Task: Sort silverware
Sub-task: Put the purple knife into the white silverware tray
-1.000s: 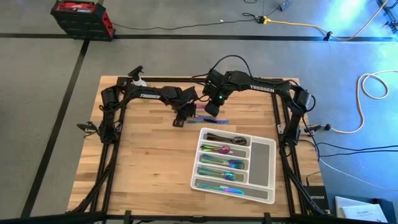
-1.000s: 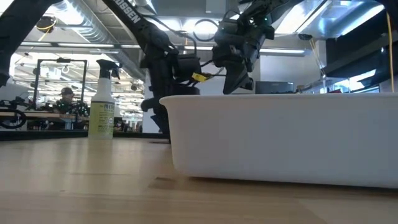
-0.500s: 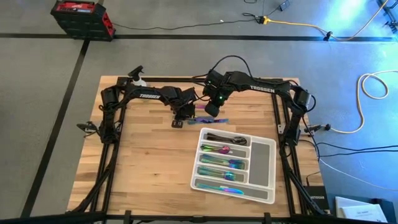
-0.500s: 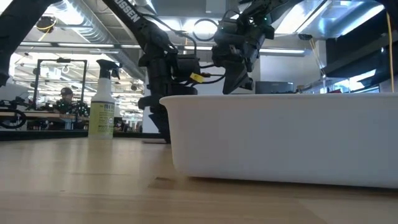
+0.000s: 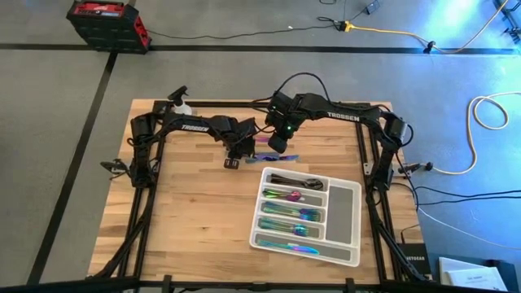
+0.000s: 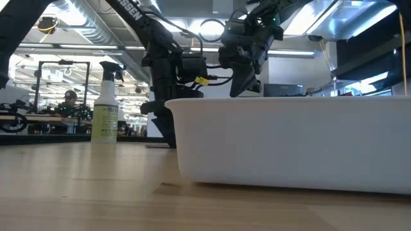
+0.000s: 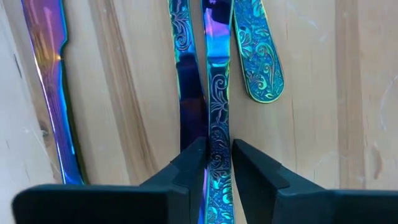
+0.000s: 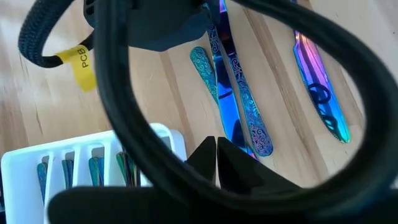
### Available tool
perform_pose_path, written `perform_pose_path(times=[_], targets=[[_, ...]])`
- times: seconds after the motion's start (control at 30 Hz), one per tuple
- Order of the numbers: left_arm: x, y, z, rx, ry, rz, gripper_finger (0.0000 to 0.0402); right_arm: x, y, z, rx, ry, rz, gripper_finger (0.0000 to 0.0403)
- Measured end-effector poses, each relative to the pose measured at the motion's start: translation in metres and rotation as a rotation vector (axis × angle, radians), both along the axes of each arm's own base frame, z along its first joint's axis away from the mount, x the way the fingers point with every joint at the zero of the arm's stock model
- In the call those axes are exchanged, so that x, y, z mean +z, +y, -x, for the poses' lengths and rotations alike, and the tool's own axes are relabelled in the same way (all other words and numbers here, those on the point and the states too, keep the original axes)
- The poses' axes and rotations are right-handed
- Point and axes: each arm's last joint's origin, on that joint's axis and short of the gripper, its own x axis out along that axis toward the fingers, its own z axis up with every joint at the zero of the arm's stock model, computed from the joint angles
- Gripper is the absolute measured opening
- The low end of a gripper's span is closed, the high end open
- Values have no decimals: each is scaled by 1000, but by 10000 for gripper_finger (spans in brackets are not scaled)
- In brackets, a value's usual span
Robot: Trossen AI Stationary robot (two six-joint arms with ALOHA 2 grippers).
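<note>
Left jaws are pinching one handle flat on the desk, neighbours touching either side. Risk: a second piece is dragging along. Right jaws are hovering shut, empty.

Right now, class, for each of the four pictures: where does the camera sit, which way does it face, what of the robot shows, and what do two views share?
High view: overhead, looking straight down on the wooden table, both dark arms and the white-grey compartment tray.
Low view: at table-top height, looking level across the tray wall; arms descend from above.
Left wrist view: on the left arm, facing down; left tool closed around an iridescent patterned metal handle.
Right wrist view: on the right arm; shut right tool, cable.
Shared: both wrist views show the loose rainbow silverware.
</note>
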Motion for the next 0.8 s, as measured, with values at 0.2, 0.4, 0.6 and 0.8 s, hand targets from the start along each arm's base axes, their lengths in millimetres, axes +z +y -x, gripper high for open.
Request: perform_pose_path(times=[0.2, 0.4, 0.6, 0.8], targets=[[0, -3, -1, 0, 7, -24, 33, 0, 0, 0, 0, 1, 0, 0], [1, -6, -2, 12, 12, -36, 17, 0, 0, 0, 1, 1, -12, 0], [11, -11, -3, 2, 29, -32, 18, 14, 2, 9, -33, -14, -72, 0], [31, -12, -3, 17, -3, -56, 17, 50, -6, 36, -113, -64, 37, 0]])
